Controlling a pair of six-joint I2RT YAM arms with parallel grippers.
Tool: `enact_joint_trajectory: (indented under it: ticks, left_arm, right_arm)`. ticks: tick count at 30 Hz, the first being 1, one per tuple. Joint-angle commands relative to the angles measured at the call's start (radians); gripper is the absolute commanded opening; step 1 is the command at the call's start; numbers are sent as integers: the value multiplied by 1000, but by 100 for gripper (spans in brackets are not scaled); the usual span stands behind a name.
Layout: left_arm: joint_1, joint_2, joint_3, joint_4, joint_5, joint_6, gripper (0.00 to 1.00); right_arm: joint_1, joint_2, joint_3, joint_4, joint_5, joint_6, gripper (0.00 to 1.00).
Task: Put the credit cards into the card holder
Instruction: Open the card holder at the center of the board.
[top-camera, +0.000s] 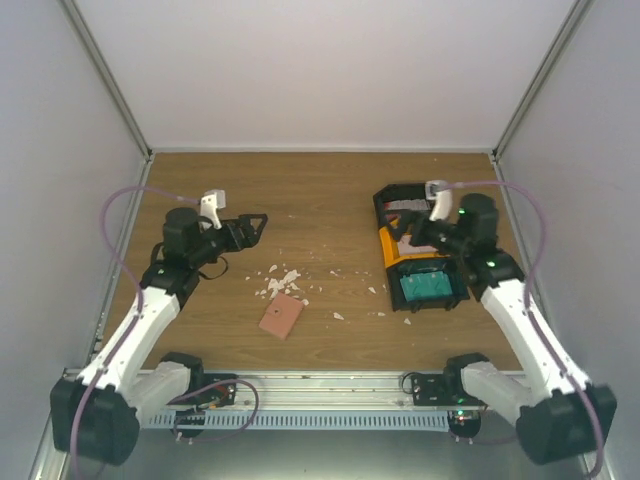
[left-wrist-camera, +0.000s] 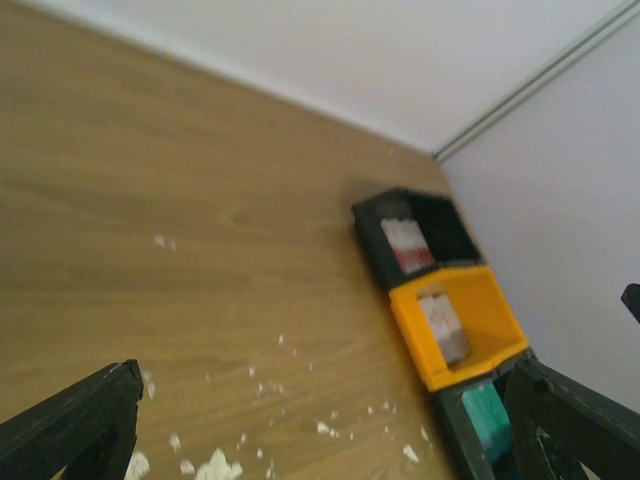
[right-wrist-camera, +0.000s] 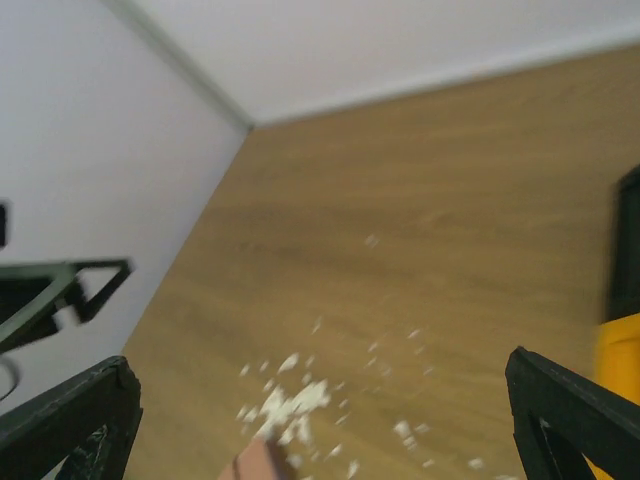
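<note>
**Desk:** What does the overhead frame show of the two tools?

**Photographer:** Both arms reach out over the wooden table (top-camera: 320, 180). The left gripper (top-camera: 262, 227) and the right gripper (top-camera: 408, 232) point toward each other across the middle. Each has its jaws spread wide, with nothing between them.

**Desk:** Where is the card holder?

**Photographer:** The salmon card holder (top-camera: 281, 317) lies flat on the table, on the arm-base side of both grippers. It is nearer the left gripper, just off and below its tips in the overhead view, and well apart from the right one. From the right wrist camera only a blurred edge of it shows, low in the frame between that gripper's fingers (right-wrist-camera: 75, 415).

**Desk:** And the cards?

**Photographer:** They sit in three bins in a row at the right gripper. In the overhead view that gripper overlaps the orange bin (left-wrist-camera: 495, 310), and its height above the bin cannot be told. Teal cards (top-camera: 428, 285) fill the near black bin (top-camera: 425, 306), on the base side of the right gripper. The left wrist camera sees the row well ahead of the left gripper, off toward its right finger. It shows a red-and-white card (left-wrist-camera: 407, 245) in the far black bin (left-wrist-camera: 450, 230) and a whitish-pink card (left-wrist-camera: 442, 325) in the orange one.

**Desk:** Anything else on the wood?

**Photographer:** White scraps (top-camera: 282, 280) are scattered ahead of the left gripper, between its tips and the card holder
</note>
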Motion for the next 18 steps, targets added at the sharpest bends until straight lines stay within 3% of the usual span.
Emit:
enact_joint_trajectory:
  ticks: [1,5,9,12,18]
  left_arm:
    - [-50,82,-40,7,13,-77,99]
    - [-87,140,-96,-1,-39,-143,99]
    - [-141,185,-151,-23,-117,-208,86]
    - [-186,201,-168,-89,-174,-242,79]
    - [-244,177,-197,-293,-224,-275,81]
  right_arm:
    - [220,113,-50,139,72,62,99]
    - [450,284,-56,164,183,102,89]
    - [618,482,-31,167,268,173,79]
    - [690,553,-43,194,279,227,77]
    - [749,620,-93,268,201,269,76]
